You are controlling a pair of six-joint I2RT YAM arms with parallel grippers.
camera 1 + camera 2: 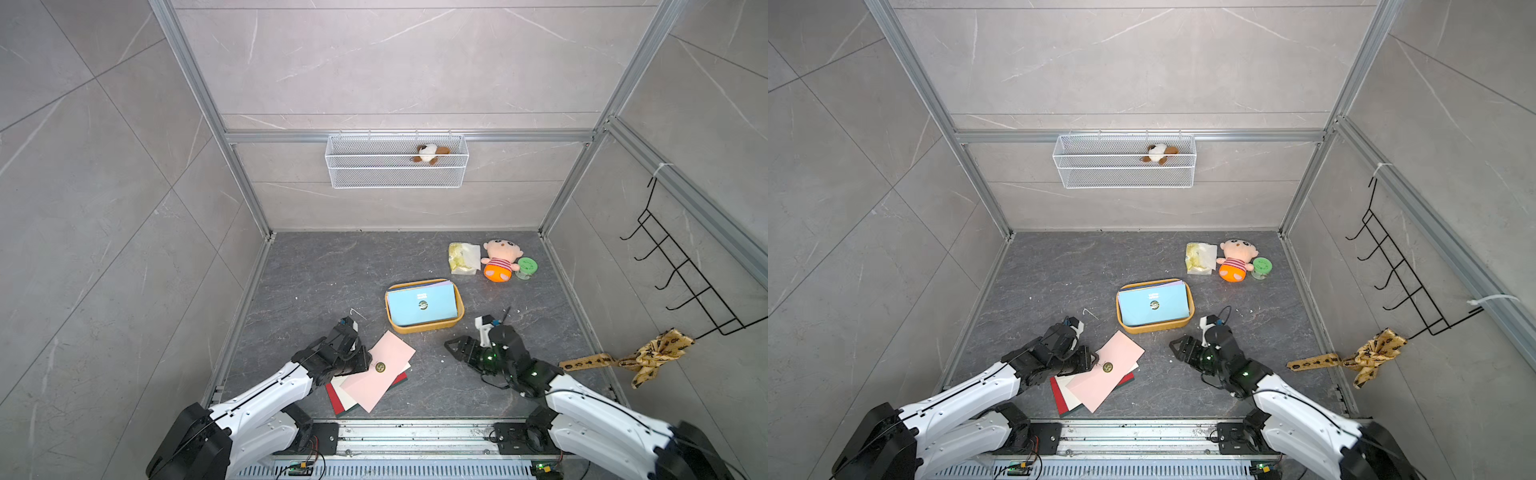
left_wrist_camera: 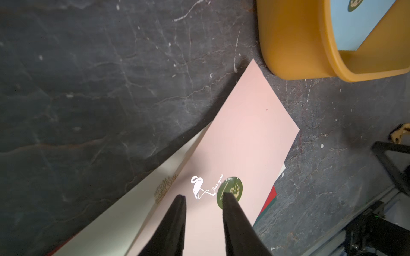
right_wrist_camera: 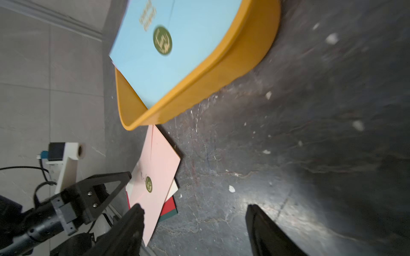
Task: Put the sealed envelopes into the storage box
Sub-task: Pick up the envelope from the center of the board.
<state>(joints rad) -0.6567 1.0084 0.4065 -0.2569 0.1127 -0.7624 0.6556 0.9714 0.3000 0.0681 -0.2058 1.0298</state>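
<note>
in both top views, a light blue envelope (image 1: pixel 422 307) lies uppermost in the yellow storage box (image 1: pixel 424 329) at mid worktop (image 1: pixel 316 282), with more envelopes (image 1: pixel 434 285) edging out behind it. on the robot's side of the box, toward its left corner, a pink envelope (image 1: pixel 388 372) tops a small pile (image 1: pixel 332 397). the left end effector (image 1: pixel 368 360) is over the pink envelope; the right end effector (image 1: pixel 449 345) hovers off the box's right corner.

left wrist view: the left fingers (image 2: pixel 175 221) stand a narrow gap apart above the pink envelope, gripping nothing, one tip overlapping the green seal (image 2: pixel 230 186).

right wrist view: the right end effector gapes wide and empty over bare worktop, beside the box. a cream envelope (image 3: pixel 174 188), a red envelope (image 3: pixel 168 206) and a dark green envelope (image 3: pixel 169 216) show under the pink one.
</note>
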